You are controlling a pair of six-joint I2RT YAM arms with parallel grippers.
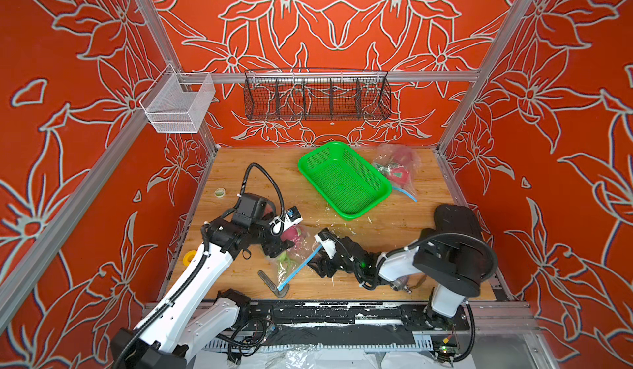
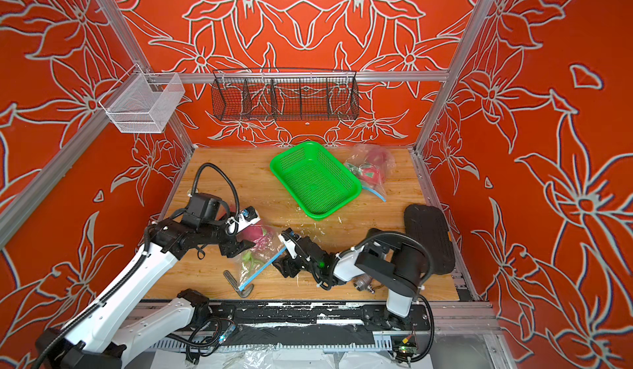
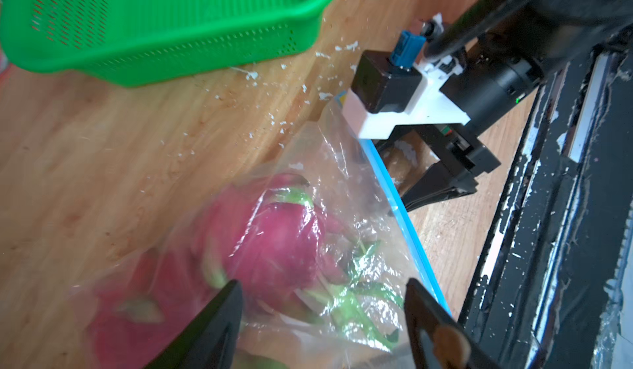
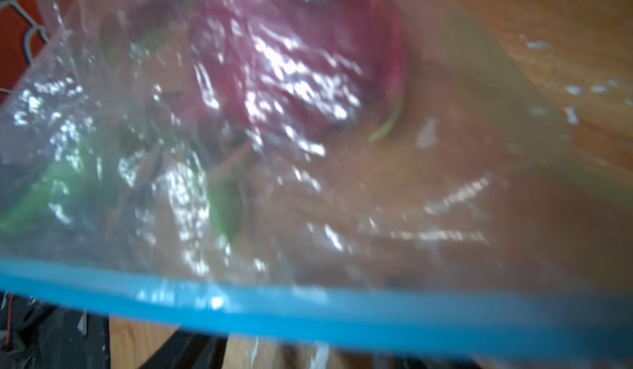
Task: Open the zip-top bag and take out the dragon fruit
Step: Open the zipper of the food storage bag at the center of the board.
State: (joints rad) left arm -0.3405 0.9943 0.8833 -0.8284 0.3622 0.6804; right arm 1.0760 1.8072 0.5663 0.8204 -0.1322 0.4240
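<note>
A clear zip-top bag (image 1: 301, 252) (image 2: 262, 252) lies near the table's front, between my two grippers. Its blue zip strip (image 1: 299, 269) (image 3: 404, 220) (image 4: 308, 309) faces the right arm. The pink dragon fruit (image 1: 291, 235) (image 2: 255, 233) (image 3: 274, 233) with green scales sits inside the bag. My left gripper (image 1: 286, 247) (image 3: 323, 292) is open, its fingers spread over the bag's far end and gripping nothing. My right gripper (image 1: 317, 264) (image 3: 394, 175) sits at the zip strip with its jaws apart. The strip blurs across the right wrist view and hides the fingertips.
A green basket (image 1: 344, 179) stands behind the bag. A second bag of dragon fruit (image 1: 397, 168) lies at the back right. A grey curved tool (image 1: 274, 287) lies by the zip's near end. A tape roll (image 1: 219, 192) and a black pad (image 1: 455, 220) are also on the table.
</note>
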